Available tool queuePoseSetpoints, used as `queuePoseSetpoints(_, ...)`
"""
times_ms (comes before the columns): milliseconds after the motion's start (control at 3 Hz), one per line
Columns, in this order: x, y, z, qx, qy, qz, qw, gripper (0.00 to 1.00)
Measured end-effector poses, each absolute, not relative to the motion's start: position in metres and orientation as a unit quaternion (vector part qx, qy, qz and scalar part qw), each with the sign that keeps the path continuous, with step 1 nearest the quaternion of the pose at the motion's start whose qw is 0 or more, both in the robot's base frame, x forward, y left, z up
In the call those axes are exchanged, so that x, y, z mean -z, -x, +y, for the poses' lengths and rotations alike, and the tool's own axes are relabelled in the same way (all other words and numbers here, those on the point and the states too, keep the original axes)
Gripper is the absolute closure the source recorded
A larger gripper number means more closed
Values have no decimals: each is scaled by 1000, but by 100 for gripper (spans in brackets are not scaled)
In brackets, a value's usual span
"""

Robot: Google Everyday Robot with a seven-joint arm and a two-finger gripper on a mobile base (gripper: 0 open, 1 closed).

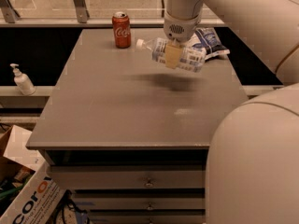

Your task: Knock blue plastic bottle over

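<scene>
The blue plastic bottle (187, 57) is on its side above the grey table (117, 106), near the back and just right of centre, with its white cap (139, 43) pointing left. My gripper (172, 56) hangs from the white arm right over the bottle's middle and covers part of it. A blurred shadow (163, 81) lies on the table just in front of them. The bottle is held above the table in my gripper.
A red soda can (122, 30) stands upright at the table's far left. A blue-and-white bag (212, 42) lies behind the bottle. A white pump bottle (21, 80) stands on a ledge at the left. A cardboard box (28, 195) sits on the floor. Drawers (149, 183) are below the tabletop.
</scene>
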State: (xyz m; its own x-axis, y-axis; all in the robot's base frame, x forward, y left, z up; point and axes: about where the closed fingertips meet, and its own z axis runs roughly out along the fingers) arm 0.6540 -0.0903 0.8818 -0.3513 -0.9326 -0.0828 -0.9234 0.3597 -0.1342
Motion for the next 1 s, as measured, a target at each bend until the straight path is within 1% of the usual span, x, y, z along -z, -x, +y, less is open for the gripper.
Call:
queuePoseSetpoints(667, -854, -649, -90, -91, 556, 823, 75, 100)
queuePoseSetpoints(1000, -844, -645, -81, -140, 561, 812, 76, 83)
